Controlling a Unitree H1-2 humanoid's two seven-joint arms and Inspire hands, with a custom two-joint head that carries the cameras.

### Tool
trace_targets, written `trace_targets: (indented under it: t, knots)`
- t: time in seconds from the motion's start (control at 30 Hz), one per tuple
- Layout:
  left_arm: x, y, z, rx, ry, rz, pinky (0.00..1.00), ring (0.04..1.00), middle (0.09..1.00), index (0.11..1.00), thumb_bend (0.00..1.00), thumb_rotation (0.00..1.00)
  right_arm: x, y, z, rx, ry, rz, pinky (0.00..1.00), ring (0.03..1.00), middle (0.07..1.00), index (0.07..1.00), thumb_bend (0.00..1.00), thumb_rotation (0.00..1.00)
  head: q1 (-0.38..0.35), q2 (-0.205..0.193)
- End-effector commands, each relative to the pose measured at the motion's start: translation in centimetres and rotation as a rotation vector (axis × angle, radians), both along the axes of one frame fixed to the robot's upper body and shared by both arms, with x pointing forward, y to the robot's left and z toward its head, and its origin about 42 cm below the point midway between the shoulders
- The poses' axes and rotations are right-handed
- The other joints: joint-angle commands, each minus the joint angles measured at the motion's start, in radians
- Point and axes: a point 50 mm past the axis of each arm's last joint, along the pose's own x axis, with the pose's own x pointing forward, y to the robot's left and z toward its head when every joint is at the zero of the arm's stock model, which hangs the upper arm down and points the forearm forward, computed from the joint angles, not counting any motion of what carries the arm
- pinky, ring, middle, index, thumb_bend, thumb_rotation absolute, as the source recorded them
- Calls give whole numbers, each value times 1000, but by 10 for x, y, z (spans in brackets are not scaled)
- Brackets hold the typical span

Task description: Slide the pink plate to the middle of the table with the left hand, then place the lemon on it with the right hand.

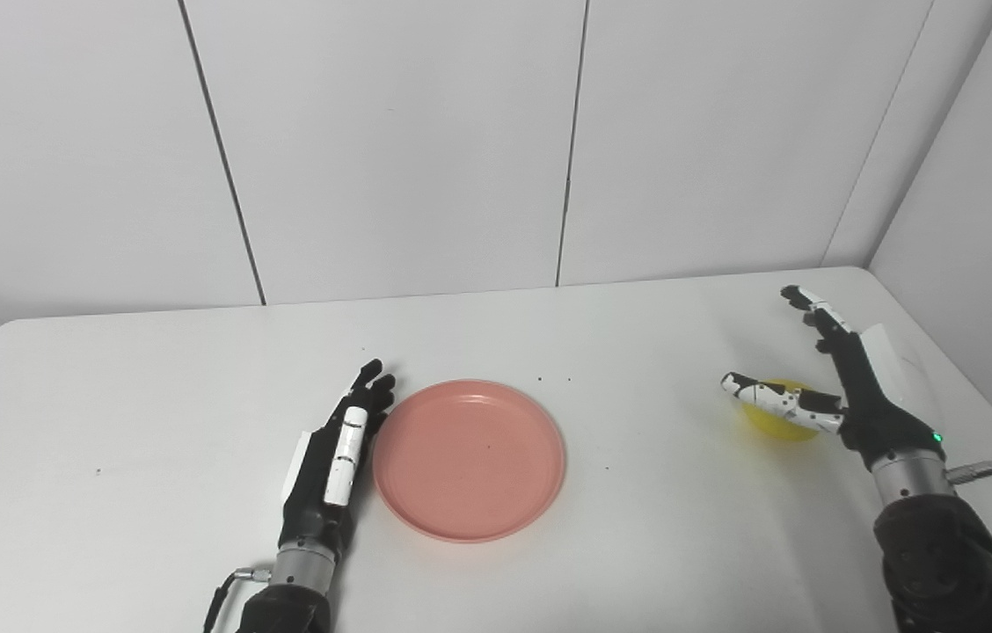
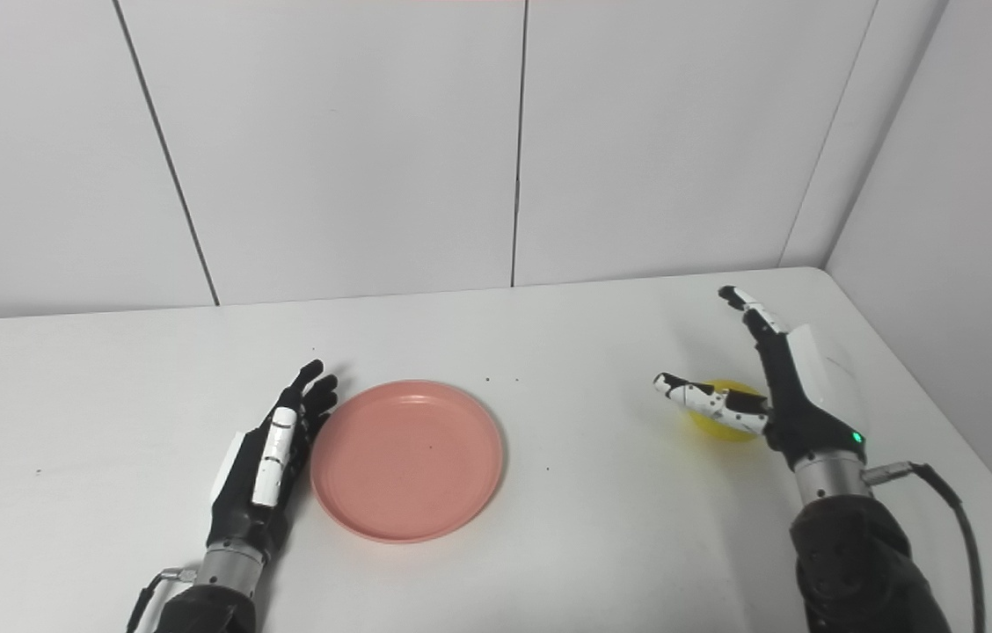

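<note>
Pink plate near table centre; lemon near the right edge.

Left eye view: left hand point(image 1: 333, 457), flat with fingers extended, lies against the pink plate's point(image 1: 469, 458) left rim on the white table point(image 1: 153, 413).
Right eye view: right hand point(image 2: 782, 387), spread wide, brackets the lemon point(image 2: 718, 415) without clasping it.

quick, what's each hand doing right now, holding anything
Left hand: open, fingers straight, edge-on beside the pink plate, holding nothing.
Right hand: open around the lemon, not closed on it.
</note>
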Motion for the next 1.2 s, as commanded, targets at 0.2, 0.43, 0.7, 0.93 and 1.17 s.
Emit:
trace_targets:
  t: [0.2, 0.43, 0.7, 0.93, 1.17]
  knots:
    - [6, 16, 10, 17, -66, 53, 869, 877, 870, 859, 563, 1000, 7, -9, 19, -7, 41, -32, 597, 744, 917, 886, 1000, 302, -62, 16]
    - [8, 22, 7, 8, -70, 65, 855, 867, 865, 855, 567, 1000, 19, -14, 21, -34, 136, -35, 769, 874, 923, 904, 1000, 279, -76, 24]
    - [9, 24, 9, -42, -61, 65, 873, 875, 870, 856, 588, 1000, 34, -19, 18, -25, 169, -43, 838, 916, 920, 905, 1000, 247, -87, 32]
    - [9, 25, 10, -69, -57, 54, 888, 882, 874, 860, 583, 1000, 40, -19, 21, -67, 193, -31, 846, 921, 924, 912, 1000, 266, -95, 34]
    - [9, 25, 10, -93, -51, 46, 891, 884, 877, 863, 596, 1000, 42, -19, 19, -80, 239, -22, 817, 905, 916, 901, 1000, 234, -95, 37]
